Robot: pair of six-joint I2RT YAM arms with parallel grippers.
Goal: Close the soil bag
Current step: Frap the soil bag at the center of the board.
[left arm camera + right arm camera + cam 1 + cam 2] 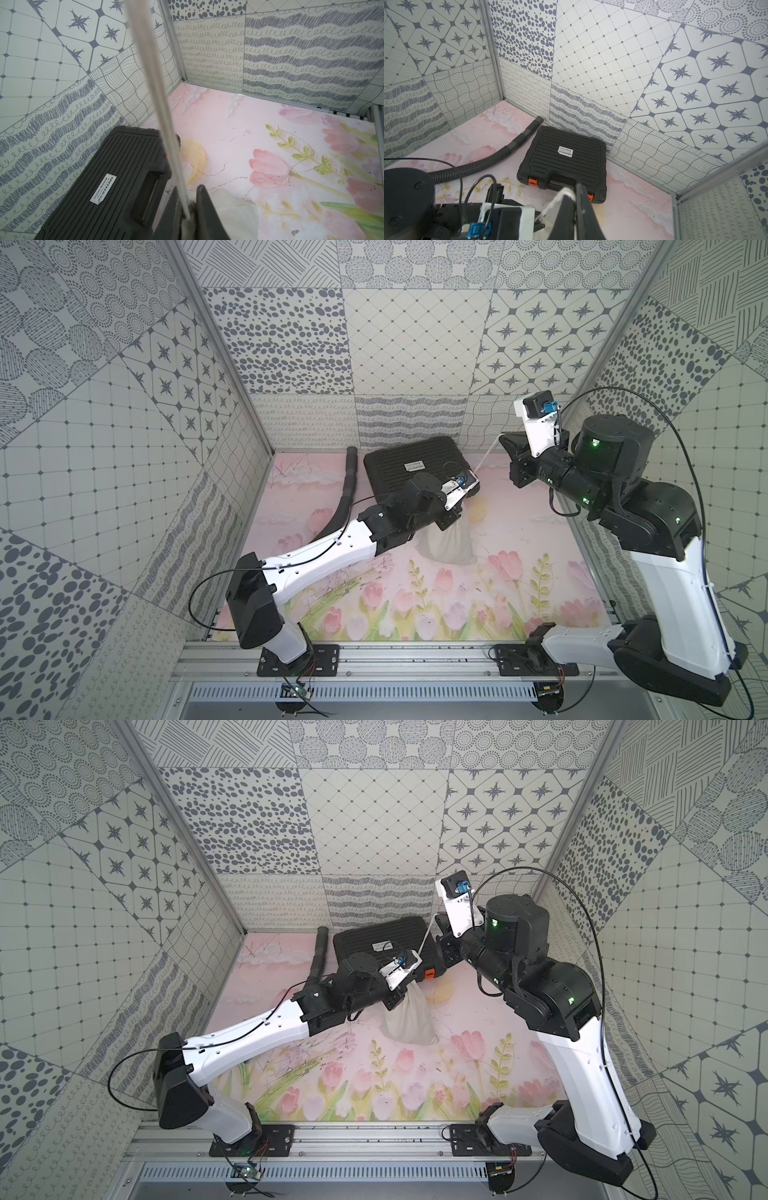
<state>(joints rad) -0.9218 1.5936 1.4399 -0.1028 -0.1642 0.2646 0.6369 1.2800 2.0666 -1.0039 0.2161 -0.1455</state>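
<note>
1. The soil bag (451,547) lies near the middle of the surface (478,605), just in front of the black case (395,472). Its fat base faces the front rail. Its gathered neck faces the back wall, toward the case.
2. Its long axis runs base to neck, roughly front to back. The neck end looks drawn up under my left hand. I cannot tell whether the base sits fully on the surface.
3. My left hand (449,522) is clamped on the neck. In the left wrist view its fingers (204,207) sit close on bunched cloth, and the cord (163,116) runs out between them.
4. My right hand (503,438) is raised near the back right corner and squeezed together on the cord. The right wrist view shows the white strand pinched at its tips.
5. In both top views the cord runs in a straight line from the neck to the right hand, so I read it as taut.
6. I judge the bag to be soft cloth over a filling that shifts and slumps, with some weight for its size. The body offers no firm hold.
7. The neck is the place to brace and the cord is the place to pull.
8. The cord is thin and may slide through the tips. A hard pull may also make the cloth creep out of the left hand.
</note>
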